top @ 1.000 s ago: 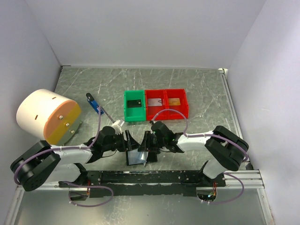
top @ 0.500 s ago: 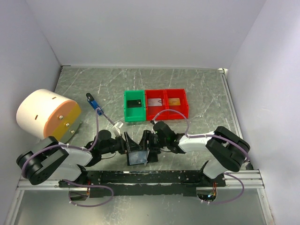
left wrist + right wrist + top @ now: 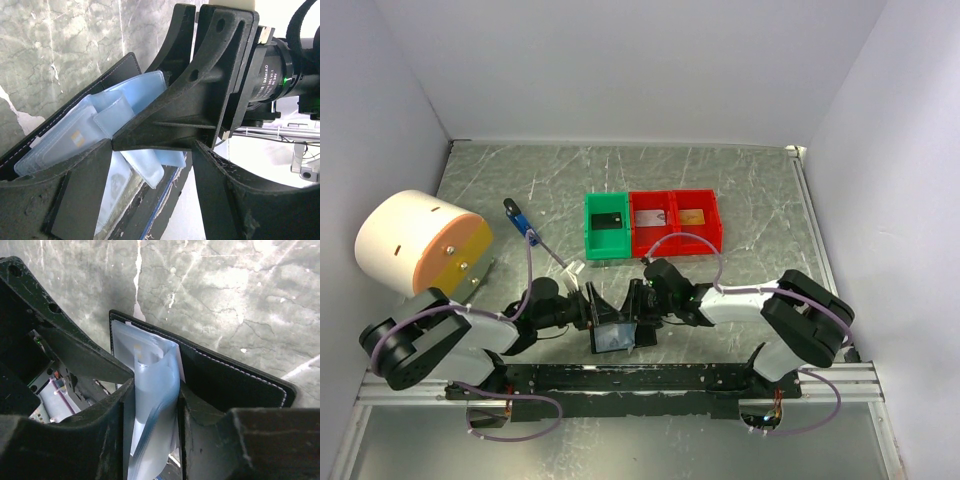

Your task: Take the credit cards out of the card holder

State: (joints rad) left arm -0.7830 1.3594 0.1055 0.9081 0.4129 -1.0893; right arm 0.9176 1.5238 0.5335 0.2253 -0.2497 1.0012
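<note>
A lab test cell: plain white walls (image 3: 620, 60) box a grey marbled tabletop (image 3: 750, 180) with a black near-edge mounting rail (image 3: 650, 378).

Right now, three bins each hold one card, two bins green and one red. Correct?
The colours are swapped. The top external view shows only one green bin; the middle bin and the right bin are both red. The rest is right.
</note>
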